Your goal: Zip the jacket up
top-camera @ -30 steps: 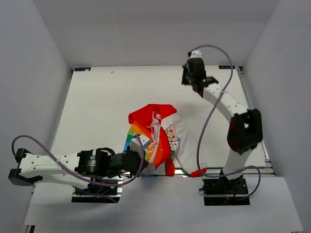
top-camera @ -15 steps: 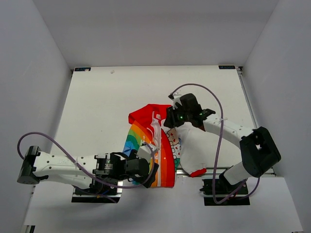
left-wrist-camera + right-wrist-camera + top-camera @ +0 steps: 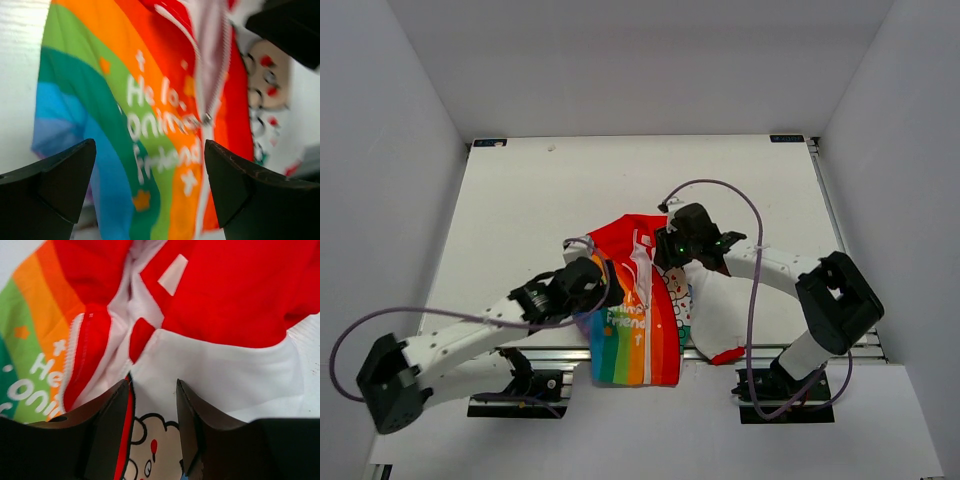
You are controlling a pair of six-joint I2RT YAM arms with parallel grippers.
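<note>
The jacket (image 3: 642, 318) lies near the table's front edge, its rainbow panel with white lettering spread flat and hanging over the edge. The red hood lining (image 3: 632, 232) is at the far end. My left gripper (image 3: 592, 287) hovers over the jacket's left side, wide open. In the left wrist view my left gripper (image 3: 150, 182) has the rainbow panel (image 3: 115, 125) below it and the zipper slider (image 3: 206, 119) ahead to the right. My right gripper (image 3: 670, 250) is on the jacket's upper right. In the right wrist view my right gripper (image 3: 152, 410) stands open, straddling white fabric (image 3: 210, 375) above the cartoon print (image 3: 145, 445).
A red cuff (image 3: 725, 355) lies on the metal rail (image 3: 550, 353) at the table's front edge. White walls enclose the table (image 3: 520, 210) on three sides. Purple cables loop above both arms.
The left arm swung from the front edge to the jacket's left side and its gripper opened. The right arm came in from the far back and opened. The rainbow panel now lies spread flat.
</note>
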